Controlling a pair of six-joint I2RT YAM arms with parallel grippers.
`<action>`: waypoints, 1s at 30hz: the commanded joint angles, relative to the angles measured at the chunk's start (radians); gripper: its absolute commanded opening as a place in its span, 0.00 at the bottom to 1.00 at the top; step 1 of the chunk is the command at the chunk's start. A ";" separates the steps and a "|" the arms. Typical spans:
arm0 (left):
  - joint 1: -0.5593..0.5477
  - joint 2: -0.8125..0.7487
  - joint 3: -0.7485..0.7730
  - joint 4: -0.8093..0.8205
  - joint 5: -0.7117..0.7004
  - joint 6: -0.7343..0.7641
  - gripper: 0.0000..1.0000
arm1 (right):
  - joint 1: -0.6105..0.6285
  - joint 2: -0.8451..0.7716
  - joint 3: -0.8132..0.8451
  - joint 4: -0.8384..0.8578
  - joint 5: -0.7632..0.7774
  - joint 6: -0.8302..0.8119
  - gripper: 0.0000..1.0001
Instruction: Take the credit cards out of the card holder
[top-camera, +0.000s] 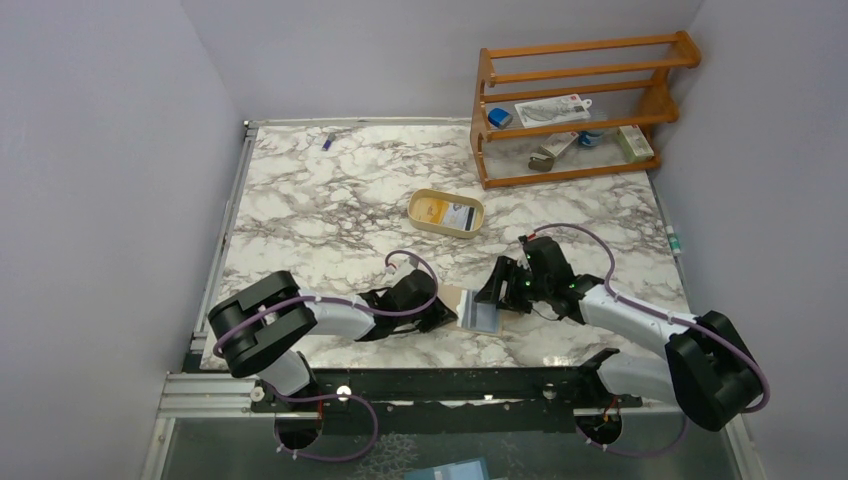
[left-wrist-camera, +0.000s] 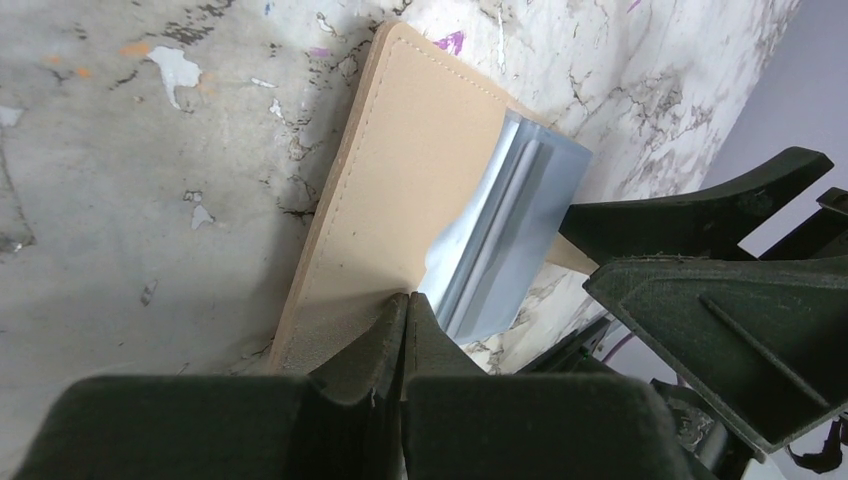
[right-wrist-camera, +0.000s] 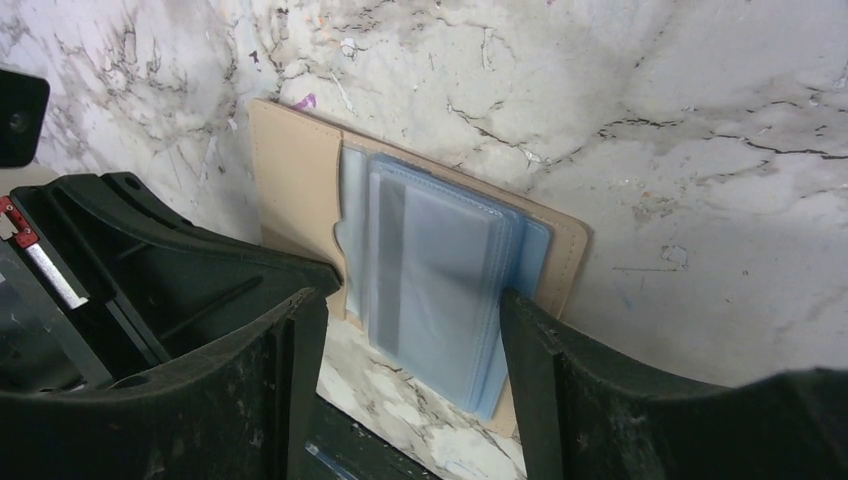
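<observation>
The beige card holder (top-camera: 452, 300) lies open near the table's front edge, its pale blue plastic sleeves (right-wrist-camera: 440, 280) fanned out. It shows in the left wrist view (left-wrist-camera: 400, 170) and the right wrist view (right-wrist-camera: 290, 180). My left gripper (top-camera: 443, 318) is shut, its tips (left-wrist-camera: 407, 300) pressed on the holder's beige panel. My right gripper (top-camera: 492, 296) is open, its fingers (right-wrist-camera: 410, 300) on either side of the sleeves' near edge. A yellow-orange card (top-camera: 432, 208) and a bluish-white card (top-camera: 460, 216) lie in the oval tan tray (top-camera: 420, 222). I cannot tell whether any cards are in the sleeves.
A wooden rack (top-camera: 580, 110) with small items stands at the back right. A small blue item (top-camera: 327, 141) lies at the back edge. The table's front edge runs just below the holder (right-wrist-camera: 430, 420).
</observation>
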 joint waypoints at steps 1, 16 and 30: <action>0.000 0.060 0.000 -0.112 -0.084 0.012 0.00 | 0.008 0.005 0.002 0.021 -0.001 0.004 0.68; 0.000 0.097 0.010 -0.092 -0.062 0.020 0.00 | 0.011 -0.061 0.052 -0.069 0.030 -0.029 0.68; 0.000 0.112 0.011 -0.079 -0.050 0.023 0.00 | 0.021 -0.035 0.044 -0.019 -0.016 -0.033 0.32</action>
